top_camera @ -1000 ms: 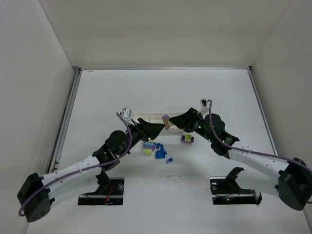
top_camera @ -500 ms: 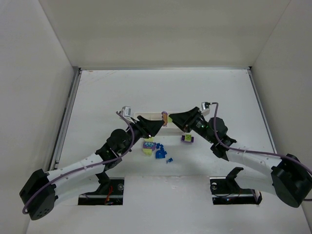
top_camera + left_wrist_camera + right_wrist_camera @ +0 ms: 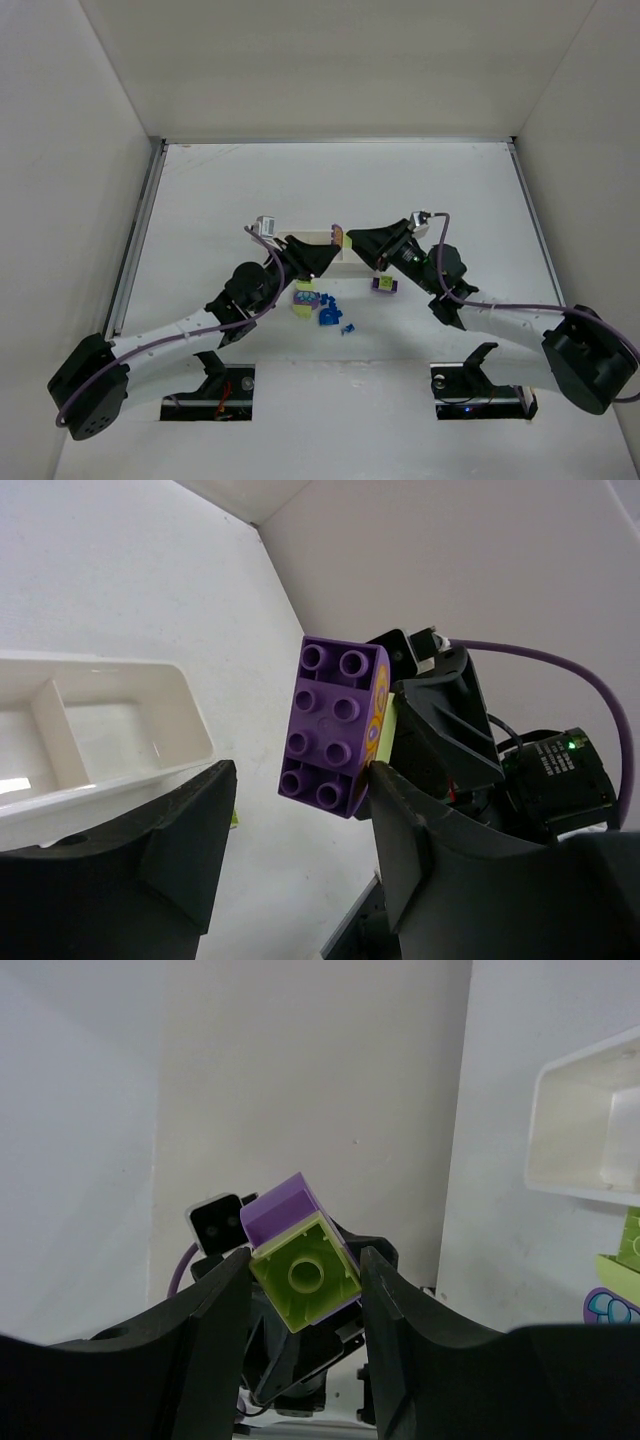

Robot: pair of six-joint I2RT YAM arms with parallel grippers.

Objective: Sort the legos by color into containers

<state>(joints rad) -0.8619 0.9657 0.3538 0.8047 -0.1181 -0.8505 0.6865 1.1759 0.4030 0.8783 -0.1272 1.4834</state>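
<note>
A purple lego (image 3: 335, 725) stuck onto a lime lego (image 3: 305, 1280) hangs in the air beside the white tray of containers (image 3: 300, 243). My right gripper (image 3: 305, 1253) is shut on the lime part, both fingers against it. From the other side my left gripper (image 3: 300, 780) straddles the purple part. Its right finger (image 3: 400, 810) touches the brick, while a wide gap separates the other finger from it, so it is open. In the top view the two grippers meet at this stack (image 3: 338, 238). The tray's compartments (image 3: 120, 725) look bare.
Loose legos lie on the table in front of the tray: a purple and lime clump (image 3: 305, 298), blue ones (image 3: 328, 315), a small blue one (image 3: 348, 328) and a purple one (image 3: 383, 285) under the right arm. White walls enclose the table.
The right gripper raised the stack a little, over the tray's end. The left gripper moved in around it, and its jaws have narrowed.
</note>
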